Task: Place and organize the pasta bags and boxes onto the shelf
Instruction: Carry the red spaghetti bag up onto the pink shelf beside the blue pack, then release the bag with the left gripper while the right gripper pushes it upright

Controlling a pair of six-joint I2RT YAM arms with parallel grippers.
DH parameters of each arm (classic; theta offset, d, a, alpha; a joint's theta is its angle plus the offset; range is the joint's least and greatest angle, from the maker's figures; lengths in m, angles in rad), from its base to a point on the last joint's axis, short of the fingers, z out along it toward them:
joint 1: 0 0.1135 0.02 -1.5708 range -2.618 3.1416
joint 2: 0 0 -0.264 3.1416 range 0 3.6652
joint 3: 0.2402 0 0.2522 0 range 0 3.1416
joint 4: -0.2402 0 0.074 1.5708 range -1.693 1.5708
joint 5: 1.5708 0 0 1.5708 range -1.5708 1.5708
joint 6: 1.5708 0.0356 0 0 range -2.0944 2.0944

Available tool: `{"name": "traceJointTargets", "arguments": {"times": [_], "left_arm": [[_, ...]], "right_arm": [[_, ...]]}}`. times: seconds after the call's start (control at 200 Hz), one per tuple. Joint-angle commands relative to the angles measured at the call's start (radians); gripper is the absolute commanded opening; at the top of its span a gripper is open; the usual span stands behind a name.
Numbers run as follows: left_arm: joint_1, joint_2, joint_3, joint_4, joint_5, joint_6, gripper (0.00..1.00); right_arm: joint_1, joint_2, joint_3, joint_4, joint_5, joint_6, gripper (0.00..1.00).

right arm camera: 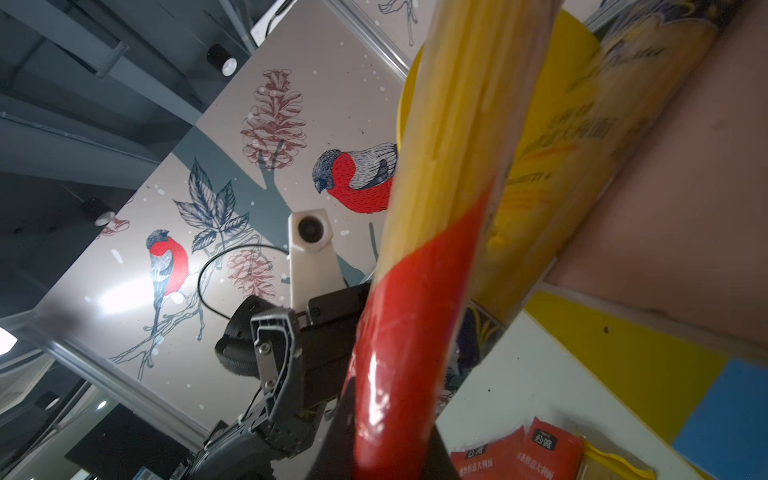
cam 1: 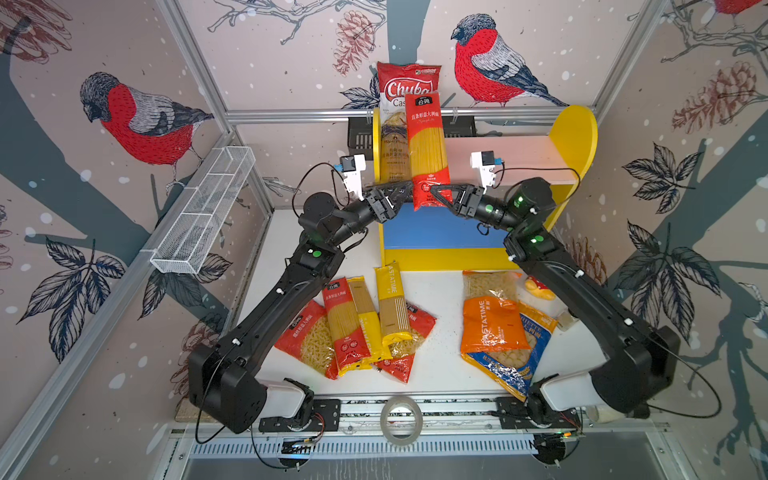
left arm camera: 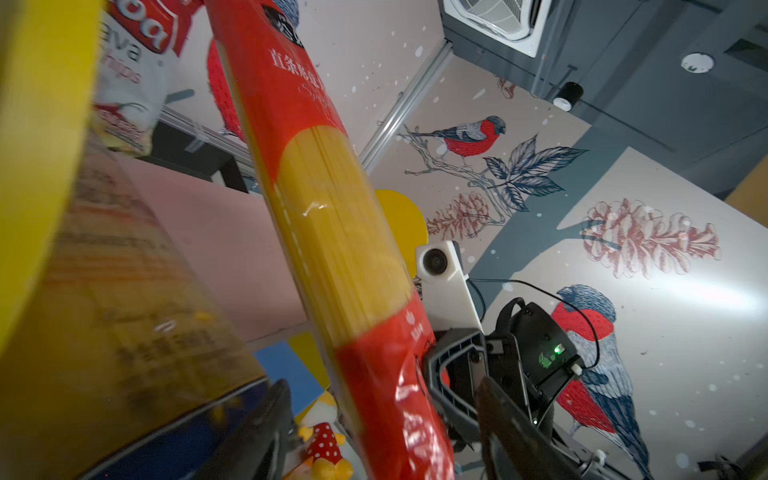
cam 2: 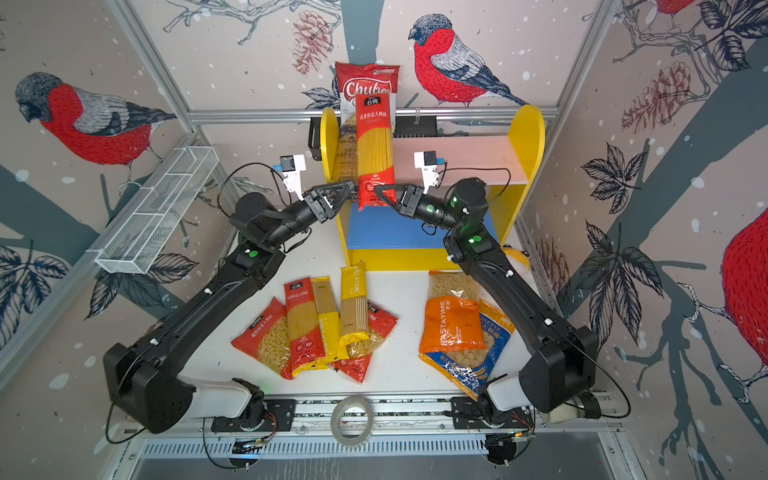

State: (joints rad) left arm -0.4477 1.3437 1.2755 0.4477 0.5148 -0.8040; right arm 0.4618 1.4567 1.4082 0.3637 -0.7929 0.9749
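Note:
A red spaghetti pack [cam 1: 426, 145] [cam 2: 374, 149] stands upright against the front of the shelf's pink upper board [cam 1: 498, 158], near its left end. My right gripper [cam 1: 433, 190] [right arm camera: 395, 436] is shut on the pack's red lower end. My left gripper [cam 1: 405, 189] [left arm camera: 386, 428] is open, its fingers on either side of that same end and apart from it. A dark blue spaghetti pack [cam 1: 392, 153] [left arm camera: 104, 291] stands just left of it, beside the shelf's yellow side panel [cam 1: 376, 141]. More pasta packs [cam 1: 357, 324] and bags [cam 1: 492, 324] lie on the white table.
A Chuba chips bag [cam 1: 407, 83] stands at the back of the shelf's upper board, in front of a black basket [cam 1: 361, 133]. A white wire rack [cam 1: 203, 212] hangs on the left wall. A plush toy [cam 1: 538, 286] lies under my right arm. A tape roll [cam 1: 401, 419] sits at the front edge.

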Motion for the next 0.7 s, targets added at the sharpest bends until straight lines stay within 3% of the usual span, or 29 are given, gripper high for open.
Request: {"name": "traceJointTargets", "arguments": {"times": [0.0,0.28,0.47,0.57,0.695], "left_arm": [[0.026,-0.072,-0.063,-0.067,-0.086,0.068,0.69],[0.069,-0.208,-0.199,-0.129,-0.148,0.093,0.69],[0.07,-0.231,-0.252,-0.114,-0.147,0.079,0.69],[0.069,-0.23,-0.266,-0.102,-0.143,0.068,0.69],[0.069,-0.237,-0.272,-0.089,-0.136,0.055,0.69]], "right_arm": [[-0.016,0.041,0.077,-0.02,-0.012,-0.068,0.11],[-0.022,0.122,0.109,-0.004,-0.005,0.067,0.17],[-0.052,0.124,0.121,-0.01,0.021,0.136,0.18],[-0.07,0.136,0.107,0.024,0.037,0.231,0.16],[-0.061,0.153,0.112,0.062,0.031,0.28,0.21]]}}
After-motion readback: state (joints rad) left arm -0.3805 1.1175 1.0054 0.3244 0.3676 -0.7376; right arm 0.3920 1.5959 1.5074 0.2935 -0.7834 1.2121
